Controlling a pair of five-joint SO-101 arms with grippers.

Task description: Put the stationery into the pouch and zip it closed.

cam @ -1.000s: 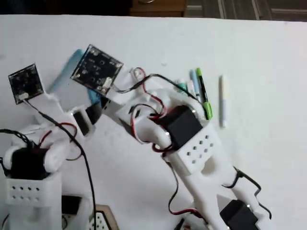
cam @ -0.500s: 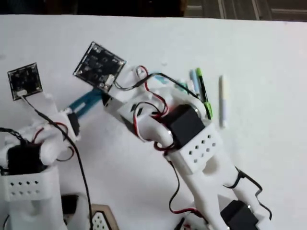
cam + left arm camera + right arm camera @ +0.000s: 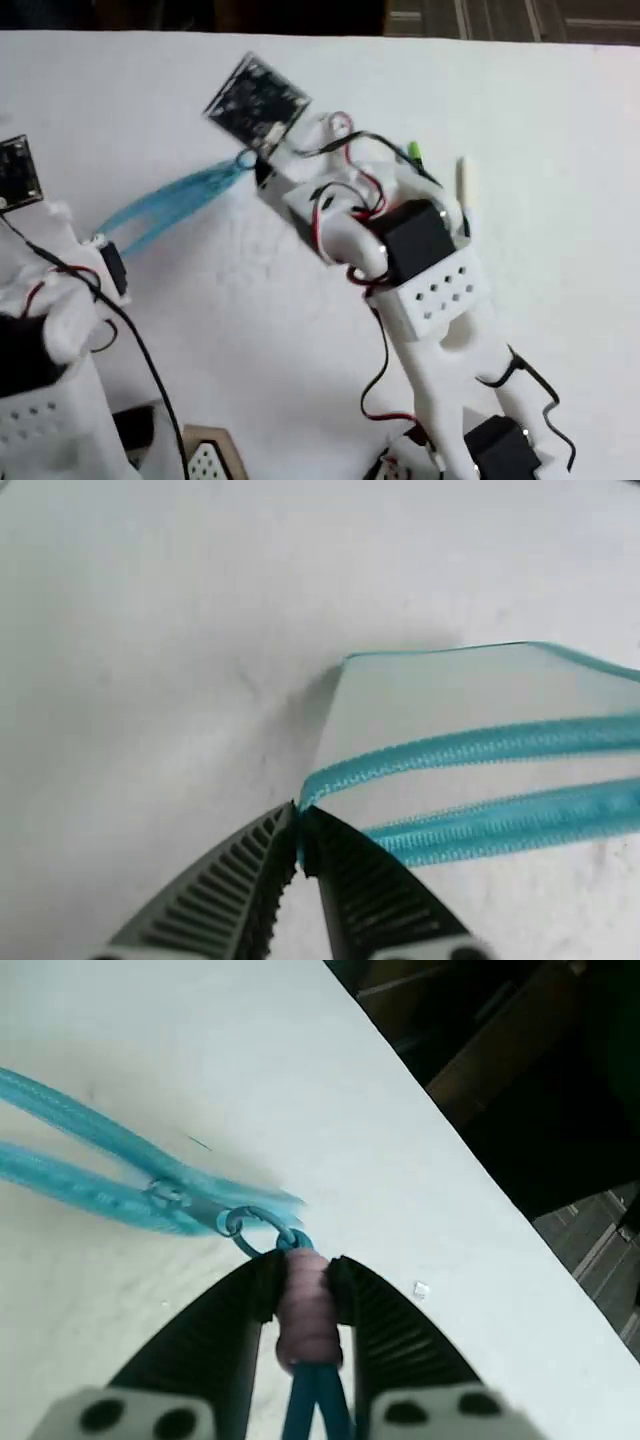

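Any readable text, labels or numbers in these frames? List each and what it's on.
No text can be read in any view.
pouch: clear with a teal zip, no print seen.
zip pull, held in the right gripper: no marking.
pale pen and green marker: too small to read any print.
wrist camera board: any marks are too blurred to read.

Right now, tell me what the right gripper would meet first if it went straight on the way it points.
Likely the blue ring on the pouch's zipper slider, right ahead of the right gripper; depth is unclear.
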